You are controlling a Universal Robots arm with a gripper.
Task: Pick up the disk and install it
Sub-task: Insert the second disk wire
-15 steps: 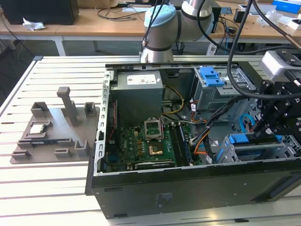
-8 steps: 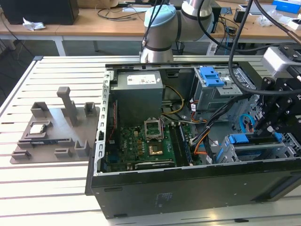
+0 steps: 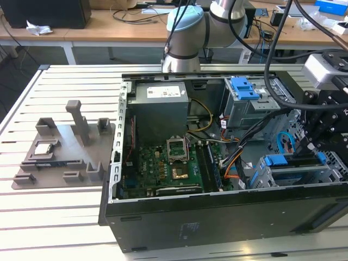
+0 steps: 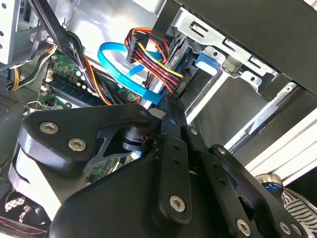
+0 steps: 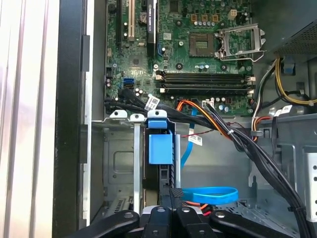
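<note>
The disk [image 3: 288,162] stands on edge in the grey drive cage [image 3: 260,175] at the lower right corner of the open computer case, and its blue carrier frame shows along its top. In the first wrist view the disk [image 5: 161,146] sits in the cage slot with its blue frame end towards the motherboard. My gripper [image 5: 167,191] is right over the disk's other end, fingers shut together in one narrow black strip. Whether the tips touch the disk is hidden. The second wrist view shows the gripper [image 4: 171,106] shut, pointing down beside the cage. In the exterior view the gripper [image 3: 312,147] hangs above the cage.
A blue flat cable [image 5: 208,194] and black and orange wire bundles [image 5: 218,129] run close beside the disk slot. A second cage with a blue bracket [image 3: 244,87] stands at the back. The motherboard [image 3: 168,163] covers part of the case floor. A grey fixture plate [image 3: 60,147] lies at the exterior view's left.
</note>
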